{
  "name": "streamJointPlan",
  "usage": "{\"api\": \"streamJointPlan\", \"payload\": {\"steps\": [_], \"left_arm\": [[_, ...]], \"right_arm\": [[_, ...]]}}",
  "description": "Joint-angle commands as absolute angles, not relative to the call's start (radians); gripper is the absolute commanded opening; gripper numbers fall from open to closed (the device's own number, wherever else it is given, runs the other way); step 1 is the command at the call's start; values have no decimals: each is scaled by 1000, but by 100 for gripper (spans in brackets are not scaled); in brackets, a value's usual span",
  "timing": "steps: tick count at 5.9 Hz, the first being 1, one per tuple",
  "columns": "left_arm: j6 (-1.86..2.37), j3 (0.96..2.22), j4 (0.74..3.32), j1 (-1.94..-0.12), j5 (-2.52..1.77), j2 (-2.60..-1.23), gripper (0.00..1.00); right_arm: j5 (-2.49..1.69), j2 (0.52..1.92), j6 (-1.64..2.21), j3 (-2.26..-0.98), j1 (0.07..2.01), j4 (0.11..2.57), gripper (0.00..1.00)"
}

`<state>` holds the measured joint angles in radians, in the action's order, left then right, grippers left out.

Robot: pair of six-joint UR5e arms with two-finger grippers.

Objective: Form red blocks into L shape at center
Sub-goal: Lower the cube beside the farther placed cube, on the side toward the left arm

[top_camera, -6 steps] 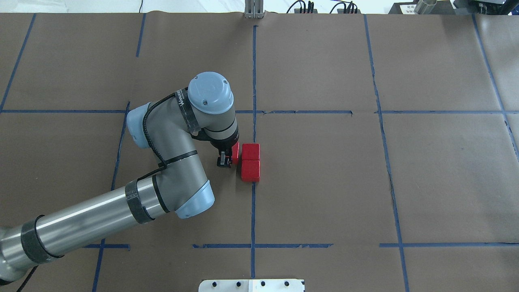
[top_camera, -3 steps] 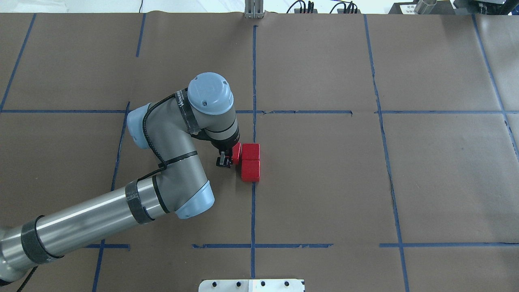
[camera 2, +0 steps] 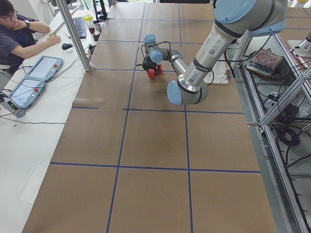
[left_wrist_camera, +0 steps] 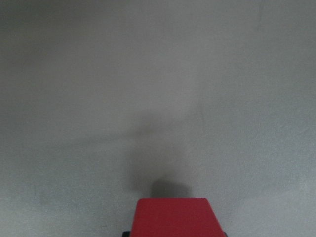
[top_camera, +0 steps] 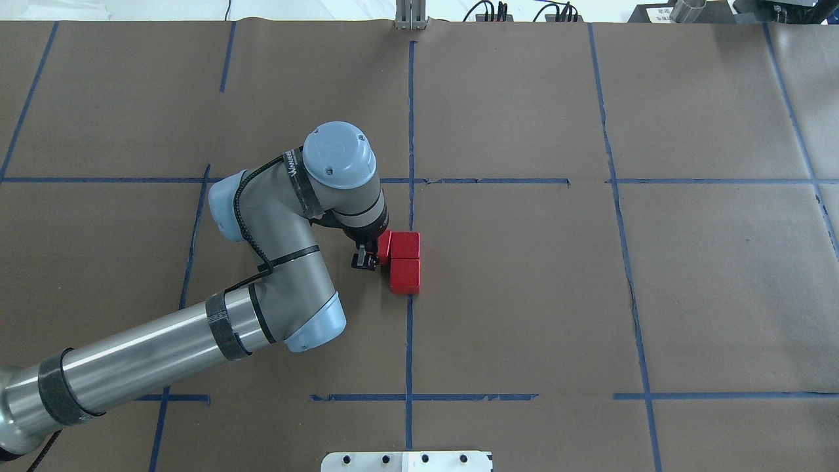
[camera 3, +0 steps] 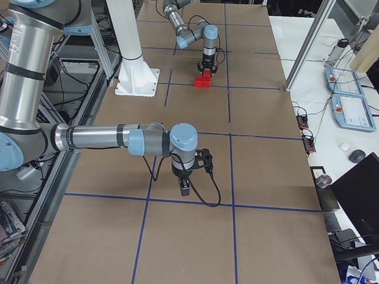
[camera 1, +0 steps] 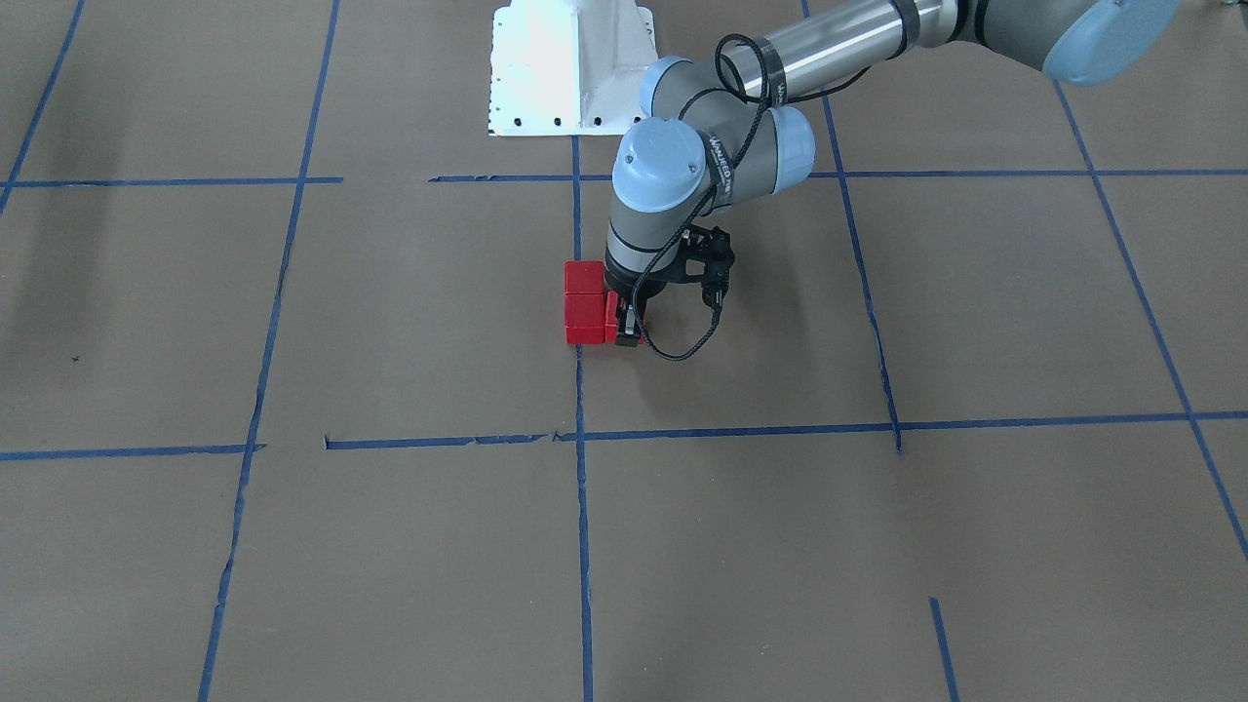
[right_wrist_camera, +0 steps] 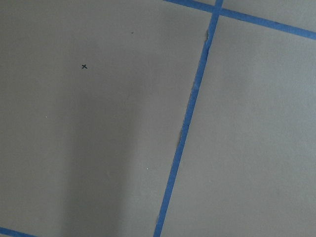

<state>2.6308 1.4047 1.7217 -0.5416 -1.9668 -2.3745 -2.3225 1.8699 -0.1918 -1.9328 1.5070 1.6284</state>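
Nudged sideways since a moment ago, the third red block (top_camera: 385, 244) now sits against the other two red blocks (top_camera: 405, 275) on the centre line (top_camera: 409, 341); left gripper (top_camera: 375, 253) clamps it; right gripper (camera 3: 185, 188) well apart, jaws unreadable.

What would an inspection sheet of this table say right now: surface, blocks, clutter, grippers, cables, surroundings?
Surface: brown paper, blue tape grid.
Job's things: two red blocks touching on the middle line; third block beside the farther one.
Clutter: nothing seen.
Grippers: left gripper shut on third block; right gripper over bare paper, state unclear.
Cables: black cable loops off left wrist.
Surroundings: white base; person seated nearby.
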Motion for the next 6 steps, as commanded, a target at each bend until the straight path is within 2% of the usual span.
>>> {"api": "streamJointPlan", "payload": {"steps": [1,3,4,5,6], "left_arm": [[2632,1401,1732,-541,-1967,-2375,16],[2616,1401,1732,-541,-1967,-2373,44],[2612,1401,1732,-541,-1968,-2370,81],[2459,1411,1729,-540,-1973,-2359,100],[2453,1417,1723,-541,-1973,-2358,100]], "right_arm": [[-2322,1870,-192,-1933,1508,1628,100],[-2322,1870,-192,-1933,1508,1629,100],[-2322,1870,-192,-1933,1508,1628,100],[-2322,1870,-192,-1933,1506,1628,100],[-2322,1870,-192,-1934,1506,1628,100]]}}
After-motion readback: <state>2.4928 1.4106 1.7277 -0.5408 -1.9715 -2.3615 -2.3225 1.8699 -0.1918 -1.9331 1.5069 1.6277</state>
